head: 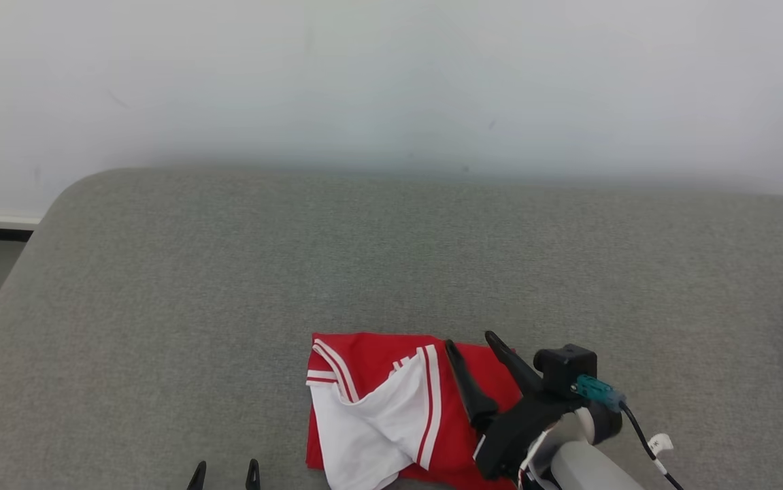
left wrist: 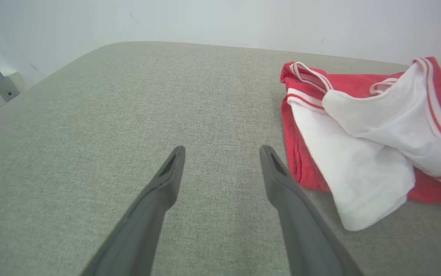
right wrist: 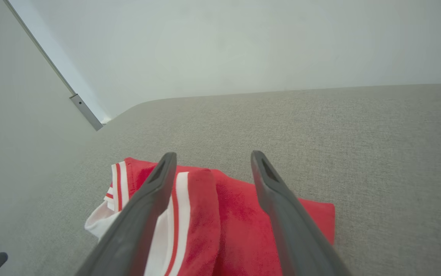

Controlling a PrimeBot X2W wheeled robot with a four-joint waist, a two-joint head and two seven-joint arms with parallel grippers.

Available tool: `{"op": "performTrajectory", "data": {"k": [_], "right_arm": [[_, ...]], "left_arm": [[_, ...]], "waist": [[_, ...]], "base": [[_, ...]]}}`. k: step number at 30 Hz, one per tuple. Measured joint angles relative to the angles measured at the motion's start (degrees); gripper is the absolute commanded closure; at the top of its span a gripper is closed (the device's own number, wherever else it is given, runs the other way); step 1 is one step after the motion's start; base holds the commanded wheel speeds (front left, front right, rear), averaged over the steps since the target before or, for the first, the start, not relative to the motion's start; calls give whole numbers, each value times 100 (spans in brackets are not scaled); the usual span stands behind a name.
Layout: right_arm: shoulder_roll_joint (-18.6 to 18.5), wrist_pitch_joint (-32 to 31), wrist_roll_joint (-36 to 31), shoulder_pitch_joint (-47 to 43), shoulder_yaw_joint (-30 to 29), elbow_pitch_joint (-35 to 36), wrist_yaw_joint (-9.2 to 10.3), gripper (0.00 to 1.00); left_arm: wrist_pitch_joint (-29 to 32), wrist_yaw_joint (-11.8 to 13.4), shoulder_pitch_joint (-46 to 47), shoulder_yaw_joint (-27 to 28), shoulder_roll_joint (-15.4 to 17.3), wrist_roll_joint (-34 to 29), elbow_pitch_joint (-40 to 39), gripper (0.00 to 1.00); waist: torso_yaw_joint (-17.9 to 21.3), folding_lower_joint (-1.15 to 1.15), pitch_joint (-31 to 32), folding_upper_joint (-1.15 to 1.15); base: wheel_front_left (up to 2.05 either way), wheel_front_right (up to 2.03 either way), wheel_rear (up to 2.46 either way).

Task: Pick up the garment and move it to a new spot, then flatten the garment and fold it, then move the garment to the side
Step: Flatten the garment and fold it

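A broad grey worktop [head: 391, 258] covered in woven fabric, softly padded, with a rounded corner at 10 o'clock. Its cloth surface is even in tone and lies flat. Lying directly on it, at 6 o'clock close to the near edge, is a loosely bunched red-and-white fabric garment [head: 371, 408] with striped trim. The white panels lie on top toward its 7 o'clock side; red cloth spreads flat toward 3 o'clock.
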State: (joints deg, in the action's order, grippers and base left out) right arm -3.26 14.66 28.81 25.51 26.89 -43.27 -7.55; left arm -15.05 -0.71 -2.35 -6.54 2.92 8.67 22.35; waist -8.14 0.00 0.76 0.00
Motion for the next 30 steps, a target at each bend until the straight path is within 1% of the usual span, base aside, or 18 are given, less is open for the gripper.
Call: {"op": "performTrajectory", "data": {"k": [3,7,17,18,19,20,26,30], "right_arm": [[-48,7,-130,-109,-140,-46,0,0],[-43,-4,-229,-190,-129,-129,0,0],[-33,-234,-278,-21,155,-313,0,0],[-33,-274,-312,48,247,-375,0,9],[-34,-299,-312,67,304,-394,0,86],[-35,-304,-309,80,368,-402,0,100],[-32,-266,-97,165,733,-276,0,100],[-32,-386,266,115,1355,149,0,100]], "left_arm": [[-1,13,1,8,0,5,-7,0],[0,16,5,-21,0,15,-3,0],[0,21,32,-82,0,15,-1,0],[0,22,34,-75,1,15,1,0],[0,24,35,-71,0,18,0,0],[0,25,36,-69,1,23,-1,0],[0,47,36,-25,1,34,-4,0],[0,68,35,0,0,46,-8,0]], "waist": [[114,0,11,0],[200,0,3,0],[42,0,-122,0],[-7,0,-151,0],[-30,0,-164,0],[-51,0,-176,0],[-68,0,-199,0],[17,0,-162,0]], "base": [[0,0,0],[0,0,0],[0,0,0],[0,0,0],[0,0,0],[0,0,0],[0,0,0],[0,0,0]]}}
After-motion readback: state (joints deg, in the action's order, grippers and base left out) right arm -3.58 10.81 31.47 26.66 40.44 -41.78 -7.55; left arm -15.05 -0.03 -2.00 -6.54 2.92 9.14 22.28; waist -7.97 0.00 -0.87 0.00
